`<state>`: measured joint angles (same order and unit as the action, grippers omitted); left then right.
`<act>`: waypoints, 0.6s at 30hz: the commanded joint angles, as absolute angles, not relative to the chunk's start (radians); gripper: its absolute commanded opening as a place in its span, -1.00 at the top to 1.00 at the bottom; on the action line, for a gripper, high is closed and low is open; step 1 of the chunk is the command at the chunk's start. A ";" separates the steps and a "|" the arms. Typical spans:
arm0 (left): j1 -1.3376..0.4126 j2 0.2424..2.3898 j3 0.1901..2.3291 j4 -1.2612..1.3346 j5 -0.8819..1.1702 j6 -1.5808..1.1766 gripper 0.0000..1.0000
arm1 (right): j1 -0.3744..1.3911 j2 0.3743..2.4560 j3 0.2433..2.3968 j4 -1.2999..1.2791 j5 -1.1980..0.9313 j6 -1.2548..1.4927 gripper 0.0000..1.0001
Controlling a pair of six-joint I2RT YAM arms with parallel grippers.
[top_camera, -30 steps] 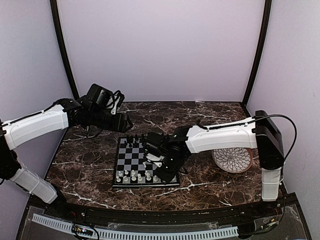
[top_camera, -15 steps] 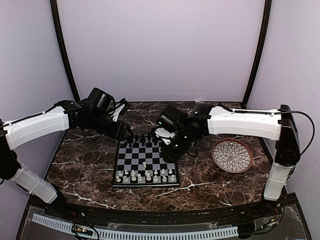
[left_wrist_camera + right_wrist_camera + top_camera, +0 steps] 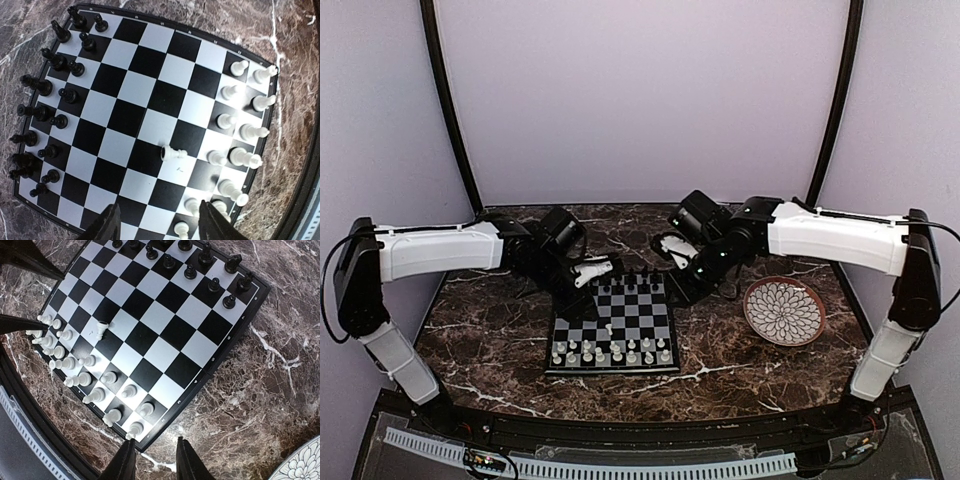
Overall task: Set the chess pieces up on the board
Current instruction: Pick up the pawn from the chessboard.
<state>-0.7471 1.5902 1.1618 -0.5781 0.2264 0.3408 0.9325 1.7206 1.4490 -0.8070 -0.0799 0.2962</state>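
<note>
The board (image 3: 612, 322) (image 3: 150, 100) (image 3: 150, 315) carries black chess pieces (image 3: 620, 284) (image 3: 55, 100) (image 3: 200, 260) in its two far rows. Cream-white chess pieces (image 3: 610, 352) (image 3: 240, 130) (image 3: 80, 375) stand in the two near rows. One white pawn (image 3: 608, 328) (image 3: 172, 152) (image 3: 102, 329) lies on its side near the board's middle. My left gripper (image 3: 572, 295) (image 3: 160, 225) hovers open and empty above the board's left edge. My right gripper (image 3: 680, 292) (image 3: 156, 462) hangs open and empty off the board's far right corner.
A round white patterned plate (image 3: 783, 311) (image 3: 300, 465) with a brown rim sits on the marble table (image 3: 490, 330) to the right of the board. Purple walls close in the back and sides.
My right arm has lifted off the board and drawn back to its far right, leaving the white pawn lying there. My left arm has swung in to the board's left edge.
</note>
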 commanded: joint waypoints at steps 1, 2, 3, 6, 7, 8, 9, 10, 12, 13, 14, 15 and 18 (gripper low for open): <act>-0.785 1.666 1.216 -0.611 0.129 0.490 -0.11 | 0.909 1.652 1.407 -0.809 -0.102 0.284 0.41; -0.788 1.693 1.230 -0.616 0.123 0.492 -0.11 | 0.903 1.642 1.398 -0.806 -0.106 0.282 0.41; -0.793 1.706 1.236 -0.619 0.114 0.495 -0.11 | 0.897 1.634 1.389 -0.805 -0.110 0.283 0.41; -0.803 1.747 1.246 -0.618 0.097 0.508 -0.11 | 0.882 1.609 1.369 -0.804 -0.115 0.283 0.41; -0.806 1.761 1.246 -0.617 0.088 0.517 -0.11 | 0.877 1.600 1.363 -0.804 -0.115 0.282 0.41; -0.808 1.768 1.245 -0.615 0.082 0.521 -0.11 | 0.873 1.591 1.354 -0.803 -0.115 0.279 0.41; -0.811 1.776 1.242 -0.613 0.074 0.525 -0.11 | 0.869 1.583 1.345 -0.804 -0.116 0.277 0.41; -0.811 1.782 1.242 -0.610 0.071 0.528 -0.11 | 0.864 1.573 1.336 -0.804 -0.116 0.275 0.41; -0.816 1.799 1.243 -0.608 0.054 0.533 -0.11 | 0.852 1.551 1.315 -0.802 -0.117 0.271 0.41; -0.817 1.808 1.244 -0.607 0.044 0.534 -0.11 | 0.847 1.542 1.304 -0.800 -0.120 0.270 0.41; -0.819 1.811 1.245 -0.605 0.041 0.537 -0.11 | 0.838 1.534 1.291 -0.798 -0.123 0.270 0.40; -0.819 1.818 1.247 -0.605 0.035 0.536 -0.11 | 0.832 1.528 1.282 -0.794 -0.127 0.270 0.41; -0.820 1.832 1.254 -0.601 0.038 0.535 -0.09 | 0.820 1.519 1.261 -0.782 -0.139 0.272 0.40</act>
